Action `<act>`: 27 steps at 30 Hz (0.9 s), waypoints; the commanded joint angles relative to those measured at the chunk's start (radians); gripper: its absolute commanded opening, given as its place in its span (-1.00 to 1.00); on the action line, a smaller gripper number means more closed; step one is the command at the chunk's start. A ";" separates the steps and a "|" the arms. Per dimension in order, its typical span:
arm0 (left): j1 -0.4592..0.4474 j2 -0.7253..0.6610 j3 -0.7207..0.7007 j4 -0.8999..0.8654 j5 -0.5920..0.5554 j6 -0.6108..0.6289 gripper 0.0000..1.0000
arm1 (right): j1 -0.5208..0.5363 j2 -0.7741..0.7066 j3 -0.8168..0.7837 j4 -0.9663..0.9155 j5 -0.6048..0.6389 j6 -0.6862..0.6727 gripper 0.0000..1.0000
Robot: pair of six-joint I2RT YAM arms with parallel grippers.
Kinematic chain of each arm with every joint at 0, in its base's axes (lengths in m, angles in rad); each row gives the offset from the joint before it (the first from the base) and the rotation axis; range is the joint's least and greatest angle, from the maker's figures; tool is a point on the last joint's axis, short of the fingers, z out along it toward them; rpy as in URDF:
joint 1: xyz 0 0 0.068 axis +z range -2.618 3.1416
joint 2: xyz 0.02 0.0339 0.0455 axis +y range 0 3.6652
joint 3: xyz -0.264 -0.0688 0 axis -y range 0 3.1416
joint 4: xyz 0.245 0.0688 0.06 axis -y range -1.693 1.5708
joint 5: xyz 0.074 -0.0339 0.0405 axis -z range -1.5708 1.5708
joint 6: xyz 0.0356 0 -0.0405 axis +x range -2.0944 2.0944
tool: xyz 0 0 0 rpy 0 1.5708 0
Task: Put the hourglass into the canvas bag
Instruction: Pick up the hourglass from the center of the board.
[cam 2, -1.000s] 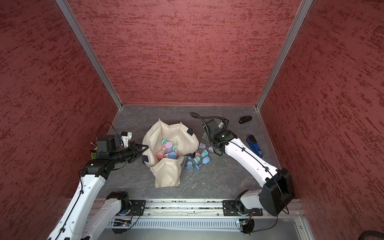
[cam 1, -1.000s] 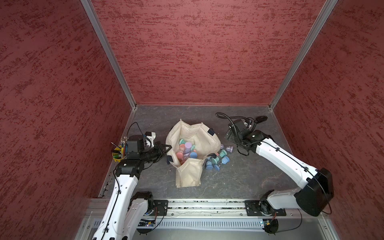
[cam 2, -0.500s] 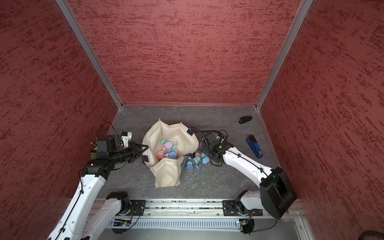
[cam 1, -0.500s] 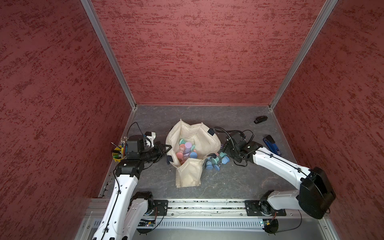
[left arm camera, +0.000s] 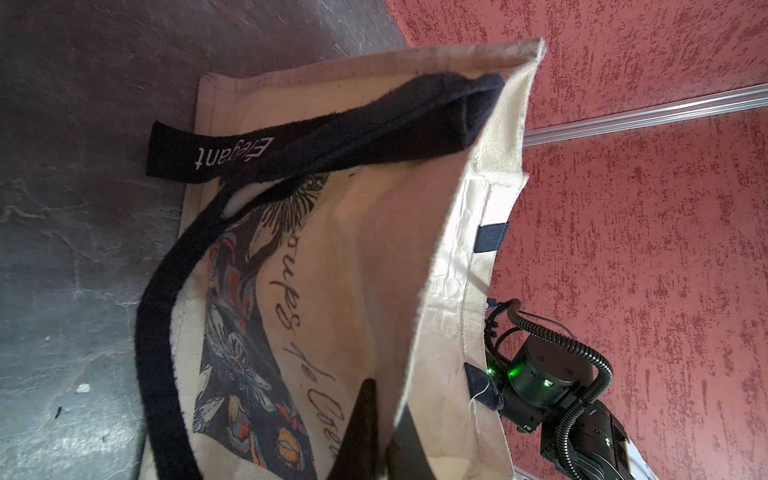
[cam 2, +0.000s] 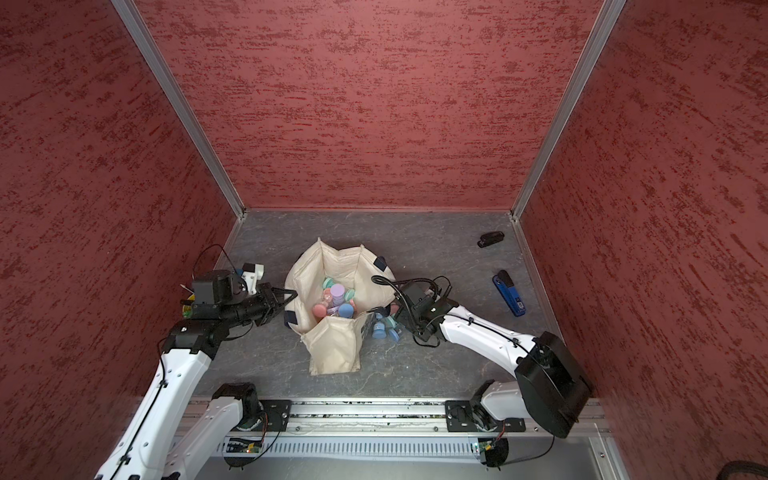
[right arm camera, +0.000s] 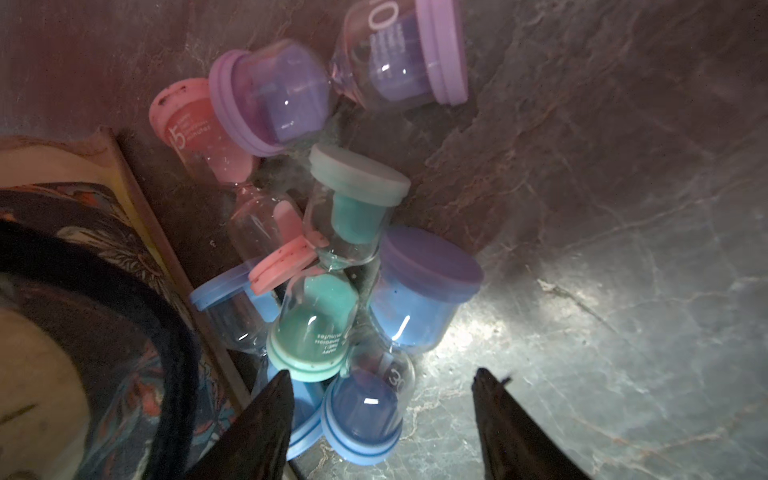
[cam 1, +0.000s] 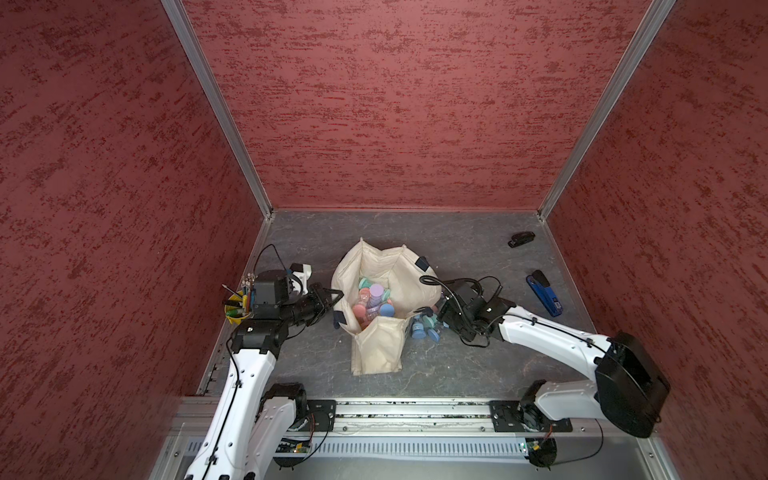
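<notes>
- Right gripper (right arm camera: 380,376) stands parted, one jaw on each side of a blue hourglass (right arm camera: 365,411) marked 30, which lies on the grey tabletop (right arm camera: 623,291). Nothing is gripped, as far as the dim wrist view shows.
- Left gripper (left arm camera: 386,432) is clenched on the rim of the canvas bag (left arm camera: 374,249) and holds its mouth up. It sits across the bag from the right gripper.
- The blue hourglass looks light, with smooth clear bulbs, a thin waist and wide matte caps. I judge it slippery on the bulbs, breakable at the waist and apt to roll.
- The best hold is probably across a bulb close to its cap, or on the cap itself, with a gentle squeeze.
- Just beyond the right gripper's tips a teal hourglass (right arm camera: 316,332) leans against the blue one, and a lilac-capped hourglass (right arm camera: 419,299) touches both. A lift may tumble them.
- Farther beyond lie a pink hourglass (right arm camera: 195,133) and a purple hourglass (right arm camera: 340,75).
- Beside one jaw the bag's printed wall and dark strap (right arm camera: 174,374) crowd in, and a finger could snag there.
- The bag's cloth is soft and slumps, and inside lies a heap of hourglasses (cam 1: 372,299).
- Well behind the right gripper a blue tool (cam 1: 544,295) lies clear.
</notes>
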 commanded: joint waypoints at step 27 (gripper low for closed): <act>-0.005 -0.005 -0.017 0.005 -0.006 0.023 -0.82 | 0.054 0.145 -0.082 0.160 -0.091 0.132 0.08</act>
